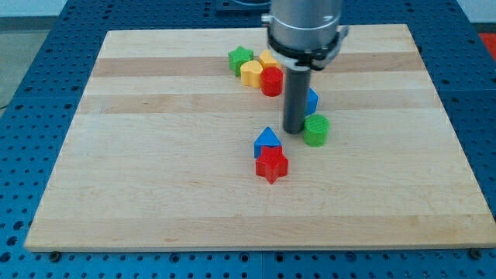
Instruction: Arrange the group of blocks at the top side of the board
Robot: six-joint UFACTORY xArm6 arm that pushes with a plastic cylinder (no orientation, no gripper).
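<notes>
Counting across the wooden counter [155, 155], eight blocks show: two green, two yellow, two red and two blue would make eight, so let me tally plainly: two green, two yellow, two red, two blue, eight in all.

Near the upper middle of the frame sits a tight cluster of four. One green star [240, 59] lies at its left, a yellow cylinder-like block [251, 73] touches it on the right, a second yellow block [268, 59] sits just above and is partly hidden by the arm, and a red cylinder [272, 81] closes the cluster at the lower right.

Lower, near the centre, a blue block with a pointed top [267, 142] touches a red star [272, 165] directly below it.

At the right of centre, a green cylinder [316, 129] stands with another blue block [311, 101] just above it, mostly hidden behind the rod.

There is no hand on this arm, so open or closed does not apply. My tip [295, 130] rests on the counter just left of the green cylinder, beside the hidden blue block, and up and to the right of the blue-and-red pair.
</notes>
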